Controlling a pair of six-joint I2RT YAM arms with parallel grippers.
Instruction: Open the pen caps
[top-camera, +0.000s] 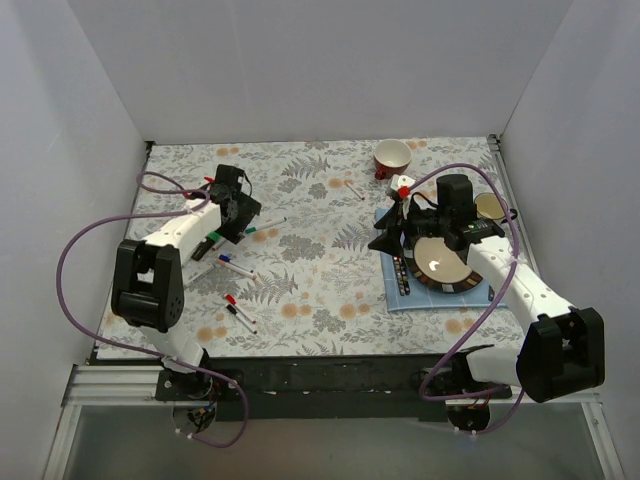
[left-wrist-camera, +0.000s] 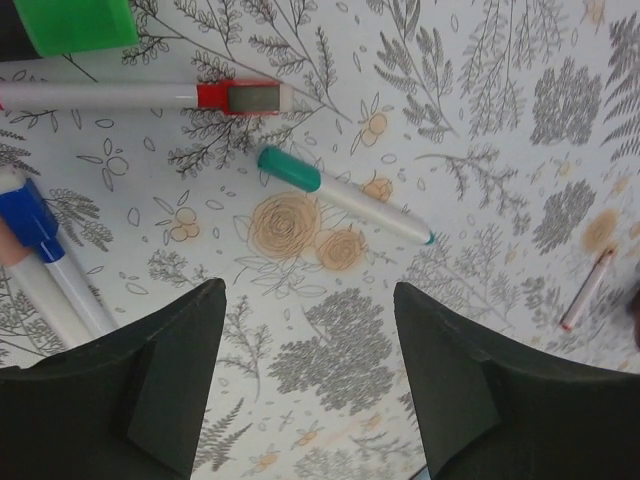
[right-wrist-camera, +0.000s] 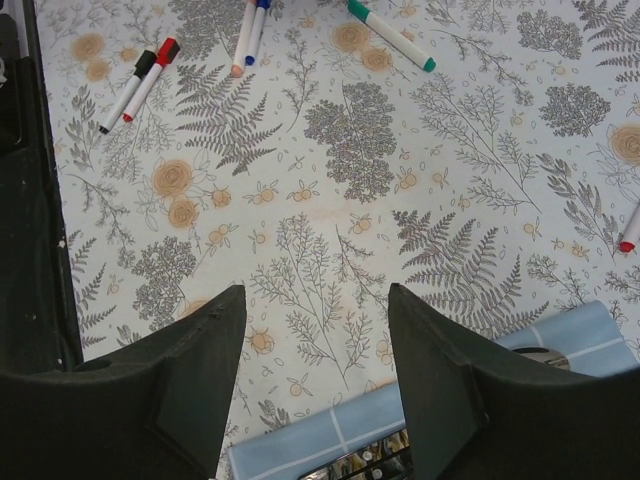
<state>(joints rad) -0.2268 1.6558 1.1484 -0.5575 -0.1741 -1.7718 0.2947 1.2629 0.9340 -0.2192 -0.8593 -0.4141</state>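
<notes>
Just ahead of the left gripper (left-wrist-camera: 310, 375), open and empty, a pen (left-wrist-camera: 360, 205) lies with its green cap (left-wrist-camera: 289, 168) on. To the gripper's left, the red cap (left-wrist-camera: 212, 96) and blue cap (left-wrist-camera: 30, 220) are on too. The right gripper (right-wrist-camera: 315, 375) is open and empty. Most uncapping seems left.

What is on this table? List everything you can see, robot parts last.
Slim white marker pens: several, red, blue, green and black ends, scattered on the left half; a lone pen near the cup.
Red cup: one, white inside, far edge right of centre.
Round brown plate: one, white centre, on the mat.
Light blue mat: one, right side.
Small tan round dish: one, right edge, partly hidden.
Floral tablecloth: one, grey and orange print, covering the table.
Left gripper: one, black, open, green-capped pen just ahead.
Right gripper: one, black, open and empty, over bare cloth.
</notes>
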